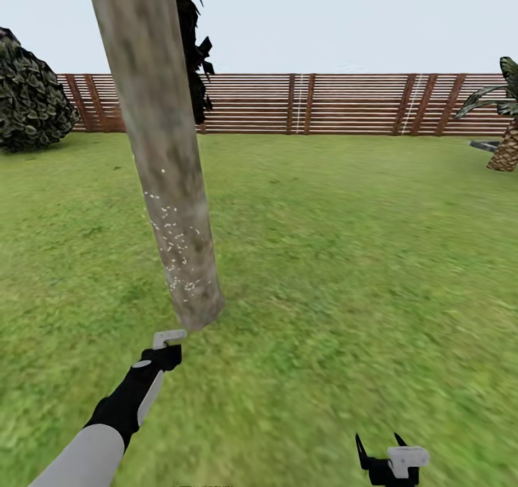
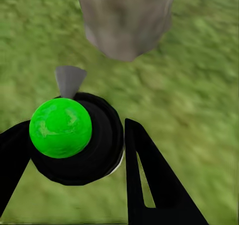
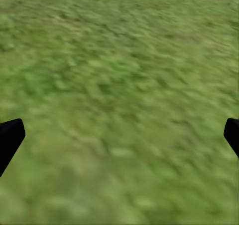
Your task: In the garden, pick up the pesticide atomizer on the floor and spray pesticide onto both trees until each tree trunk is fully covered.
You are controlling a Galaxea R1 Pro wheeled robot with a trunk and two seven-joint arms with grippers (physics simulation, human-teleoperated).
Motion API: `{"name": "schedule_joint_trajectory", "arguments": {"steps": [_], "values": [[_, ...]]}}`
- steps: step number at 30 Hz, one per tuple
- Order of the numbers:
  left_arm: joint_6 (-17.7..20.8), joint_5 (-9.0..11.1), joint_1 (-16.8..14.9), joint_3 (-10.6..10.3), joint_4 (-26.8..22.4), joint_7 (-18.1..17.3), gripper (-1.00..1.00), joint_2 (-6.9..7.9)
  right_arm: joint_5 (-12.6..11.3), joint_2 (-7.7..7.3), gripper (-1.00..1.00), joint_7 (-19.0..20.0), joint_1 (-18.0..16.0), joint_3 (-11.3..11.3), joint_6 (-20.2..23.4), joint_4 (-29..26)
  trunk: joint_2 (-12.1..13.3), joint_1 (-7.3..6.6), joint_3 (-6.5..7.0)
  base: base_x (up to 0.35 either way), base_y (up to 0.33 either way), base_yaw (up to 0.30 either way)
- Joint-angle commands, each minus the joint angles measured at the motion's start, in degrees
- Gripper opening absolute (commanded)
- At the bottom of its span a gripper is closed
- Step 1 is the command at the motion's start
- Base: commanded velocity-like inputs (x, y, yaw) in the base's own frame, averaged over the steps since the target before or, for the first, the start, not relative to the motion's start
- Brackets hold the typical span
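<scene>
Two arms reach forward over the grass. The left arm stretches straight toward the base of the tree trunk, its left gripper clamped around the pesticide atomizer, whose pale nozzle points at the bark and sits just beside it. White specks dot the trunk's lower stretch. The right gripper hangs low near the robot, its fingers spread wide apart over bare lawn. A slatted fence runs behind.
</scene>
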Motion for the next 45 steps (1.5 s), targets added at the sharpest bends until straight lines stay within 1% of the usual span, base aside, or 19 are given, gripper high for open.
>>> {"name": "schedule_joint_trajectory", "arguments": {"steps": [1, 4, 8, 9, 15, 22, 27, 30, 33, 38, 45], "values": [[0.0, 0.0, 0.0, 0.0, 0.0, 0.0, -1.00, 0.00, 0.0, 0.00, 1.00, 0.0, 0.0, 0.0, 0.0, 0.0, 0.0, 0.00, 0.00, 0.000, -0.274, 0.139], [-0.1, -0.2, 0.0, 0.0, 0.0, 0.4, -1.00, 0.06, 0.0, 0.00, 1.00, 0.0, 0.0, 0.0, 0.0, 0.0, 0.0, 0.00, 0.00, 0.000, -0.274, 0.048], [-0.1, 0.0, 0.0, 0.0, 0.0, 4.1, -1.00, 0.03, 0.0, 0.00, 1.00, 0.0, 0.0, 0.0, 0.0, 0.0, 0.0, 0.00, 0.00, 0.000, -0.274, 0.006], [-0.1, 0.1, 0.0, 0.0, 0.0, 4.5, -1.00, 0.01, 0.0, 0.00, 1.00, 0.0, 0.0, 0.0, 0.0, 0.0, 0.0, 0.00, 0.00, 0.013, -0.274, 0.001], [-0.2, 0.2, 0.0, 0.0, 0.0, 4.7, -1.00, -0.03, 0.0, 0.00, 1.00, 0.0, 0.0, 0.0, 0.0, 0.0, 0.0, 0.00, 0.00, 0.080, -0.274, 0.021], [-0.2, 0.2, 0.0, 0.0, 0.0, 4.7, -1.00, -0.09, 0.0, 0.00, 1.00, 0.0, 0.0, 0.0, 0.0, 0.0, 0.0, 0.00, 0.00, 0.135, -0.274, 0.239], [-0.2, 0.2, 0.0, 0.0, 0.0, 4.8, -1.00, -0.09, 0.0, 0.00, 1.00, 0.0, 0.0, 0.0, 0.0, 0.0, 0.0, 0.00, 0.00, 0.137, -0.274, 0.046], [-2.1, 0.1, 0.0, 0.0, 0.1, 4.8, -1.00, -0.09, 0.0, 0.00, 1.00, 0.0, 0.0, 0.0, 0.0, 0.0, 0.0, 0.00, 0.00, 0.110, -0.275, 0.003], [-3.1, 0.1, 0.0, 0.0, 0.5, 4.8, -1.00, -0.09, 0.0, 0.00, 1.00, 0.0, 0.0, 0.0, 0.0, 0.0, 0.0, 0.00, 0.00, 0.097, -0.274, 0.000], [-3.2, 0.1, 0.0, -0.1, 0.9, 4.8, -1.00, -0.09, 0.0, 0.00, 1.00, 0.0, 0.0, 0.0, 0.0, 0.0, 0.0, 0.00, 0.00, 0.095, -0.274, 0.062], [-3.3, 0.1, 0.0, 0.0, 0.9, 4.9, -1.00, -0.09, 0.0, 0.00, 1.00, 0.0, 0.0, 0.0, 0.0, 0.0, 0.0, 0.00, 0.00, 0.115, -0.274, 0.249]]}}
